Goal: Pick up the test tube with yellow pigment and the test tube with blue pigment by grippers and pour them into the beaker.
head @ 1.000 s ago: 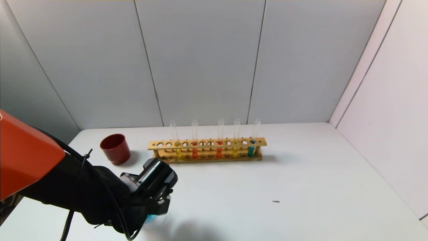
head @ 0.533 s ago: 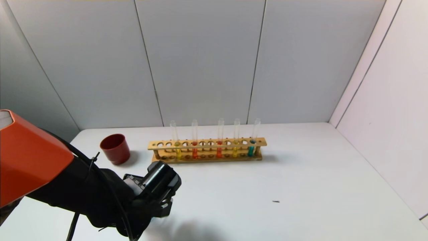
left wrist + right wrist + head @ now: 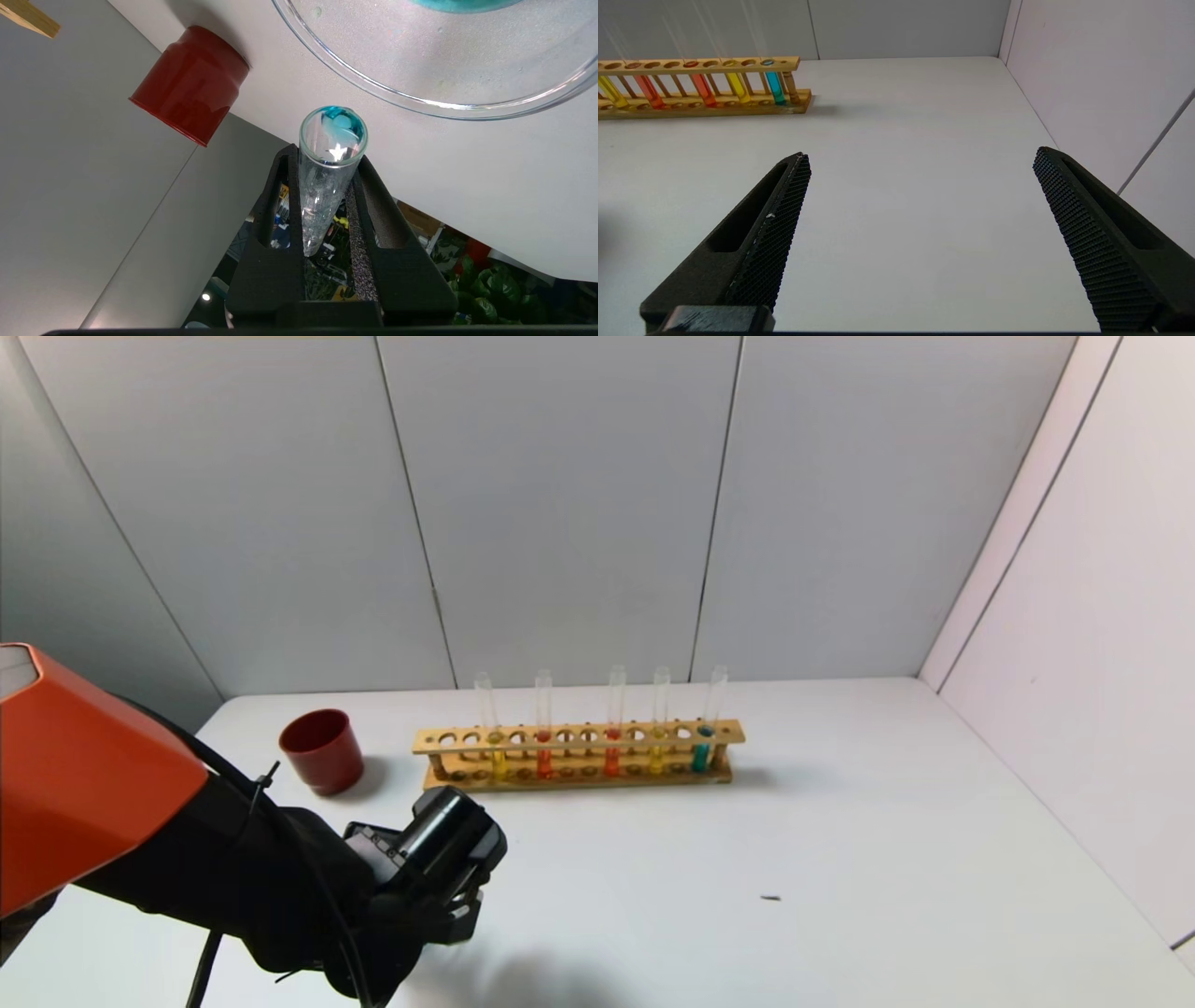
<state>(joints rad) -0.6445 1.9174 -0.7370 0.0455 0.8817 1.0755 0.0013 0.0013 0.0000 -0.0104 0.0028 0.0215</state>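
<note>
Red cup [image 3: 322, 750] left of rack [image 3: 579, 753]; rack holds five tubes, yellow tube [image 3: 657, 739] and blue tube [image 3: 705, 737] near its right end. Left gripper [image 3: 327, 154] at near-left table [image 3: 840, 821], clamped on near-empty tube [image 3: 327, 172] with blue residue, mouth just beside beaker [image 3: 420, 70] rim; tube probably tipped. Beaker hidden by arm in head view. Right gripper [image 3: 920, 186] wide open, holding nothing, high over table.

White surface [image 3: 840, 821] enclosed by grey panelled rear wall [image 3: 560, 504] and pale right side wall [image 3: 1083, 663]; lighting even.
</note>
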